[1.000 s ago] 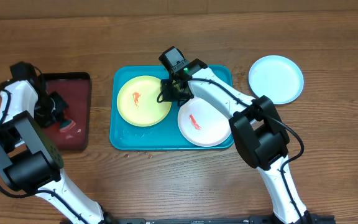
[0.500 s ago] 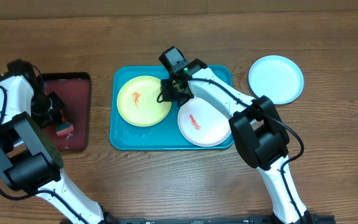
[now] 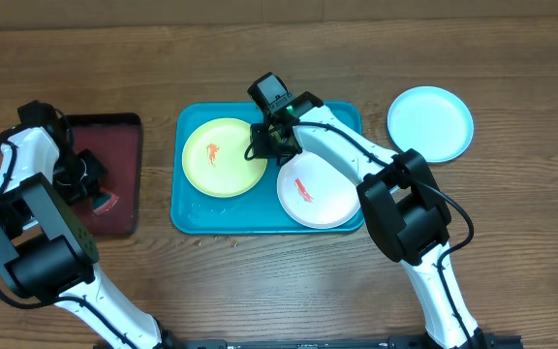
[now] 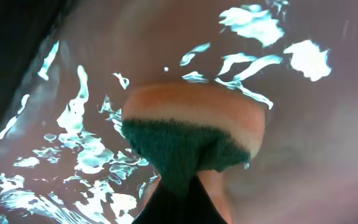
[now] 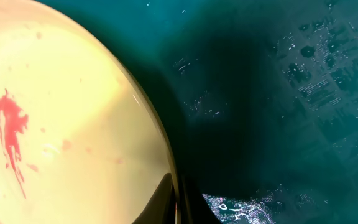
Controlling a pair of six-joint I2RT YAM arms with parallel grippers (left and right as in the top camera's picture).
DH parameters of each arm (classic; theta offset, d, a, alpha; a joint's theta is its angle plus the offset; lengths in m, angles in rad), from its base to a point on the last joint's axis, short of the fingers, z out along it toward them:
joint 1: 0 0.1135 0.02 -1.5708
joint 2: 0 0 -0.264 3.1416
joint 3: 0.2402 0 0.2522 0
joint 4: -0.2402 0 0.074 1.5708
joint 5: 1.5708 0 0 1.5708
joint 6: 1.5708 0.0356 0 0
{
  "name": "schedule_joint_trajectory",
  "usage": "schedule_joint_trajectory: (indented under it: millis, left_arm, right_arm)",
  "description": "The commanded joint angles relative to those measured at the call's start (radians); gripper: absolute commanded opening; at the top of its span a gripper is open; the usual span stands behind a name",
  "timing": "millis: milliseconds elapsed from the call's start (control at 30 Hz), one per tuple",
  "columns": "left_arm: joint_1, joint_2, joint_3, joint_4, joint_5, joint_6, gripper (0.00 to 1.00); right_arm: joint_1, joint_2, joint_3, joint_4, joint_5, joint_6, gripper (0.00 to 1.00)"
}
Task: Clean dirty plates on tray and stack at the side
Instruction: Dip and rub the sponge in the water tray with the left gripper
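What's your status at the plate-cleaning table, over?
Left gripper shut on sponge at dark red tray. Right gripper shut on rim of yellow-green plate, smear showing. White plate smeared too, both in teal tray; light blue plate aside.

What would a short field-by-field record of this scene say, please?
yellow plate: red smear; left side of teal tray
white plate: red smear; right side of teal tray
blue plate: no smear seen; on table, right of teal tray
red tray: wet; left of teal tray
sponge: over red tray
left jaws: shut on sponge
right jaws: shut on yellow plate's right rim
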Motion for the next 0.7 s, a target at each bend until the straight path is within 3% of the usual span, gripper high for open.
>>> schedule_joint_trajectory:
  millis: [0,333,533,667]
  left_arm:
    - [0.006,-0.017,0.105,-0.101,-0.008,0.013,0.04]
    - [0.005,-0.019,0.438,-0.409,0.149,0.012,0.04]
    - [0.005,-0.060,0.462,-0.466,0.173,0.026,0.04]
    - [0.003,-0.127,0.462,-0.487,0.290,0.129,0.04]
  right_arm:
    - [0.002,0.038,-0.023,-0.002,0.009,0.000,0.04]
    - [0.002,0.038,-0.023,0.003,0.008,0.000,0.04]
    - [0.002,0.038,-0.023,0.003,0.001,0.000,0.04]
    - [0.002,0.038,-0.023,0.007,0.001,0.000,0.04]
